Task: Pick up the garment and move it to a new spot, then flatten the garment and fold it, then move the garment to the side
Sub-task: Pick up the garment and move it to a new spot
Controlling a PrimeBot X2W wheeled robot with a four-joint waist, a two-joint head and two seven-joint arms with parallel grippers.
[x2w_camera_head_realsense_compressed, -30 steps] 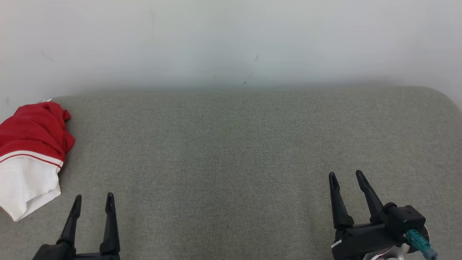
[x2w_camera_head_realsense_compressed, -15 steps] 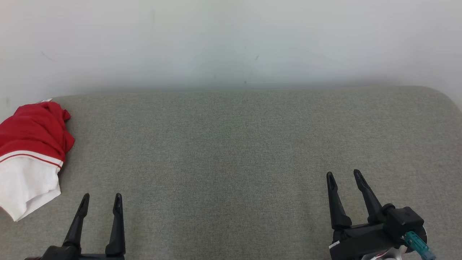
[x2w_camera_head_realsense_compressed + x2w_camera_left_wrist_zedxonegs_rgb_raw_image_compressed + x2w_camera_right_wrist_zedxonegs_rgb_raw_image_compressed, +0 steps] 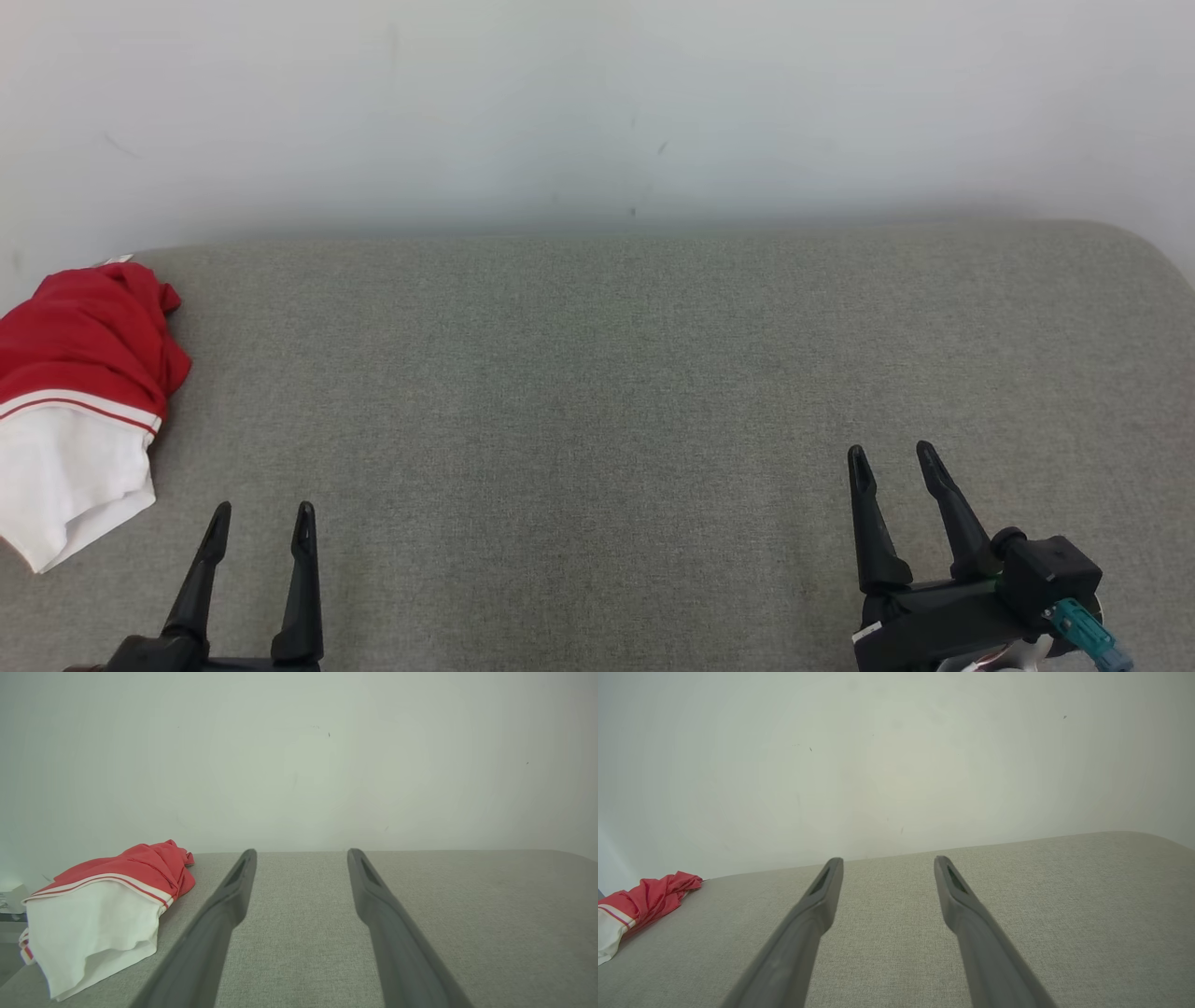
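1. Head view puts the garment [image 3: 79,392] at the left edge of the grey cloth-covered surface [image 3: 597,373], toward its far left corner and close to the pale wall [image 3: 597,93]. Part of it runs out of the picture on that side.
2. It lies in a loose heap, with the red part toward the far edge and the white part toward the near edge. A thin red stripe runs where the two meet. The white part ends in a loose corner pointing at the near edge.
3. The left gripper [image 3: 263,511] is at the near edge, near that white corner but apart from it. Its fingers are spread, and the left wrist view shows bare surface between them.
4. The right gripper [image 3: 892,451] is toward the near right corner, well apart from the garment, with its fingers likewise spread and empty.
5. The garment looks like thin knit cloth: light, limp and not fragile. It will probably sag and unroll when lifted, and a pinch on one layer may leave the rest trailing.
6. The bunched red folds facing the middle of the surface offer the thickest ridge to close on. The white corner is nearer the left gripper, but it is probably thin and could slip out.
7. Picking up looks not yet begun.
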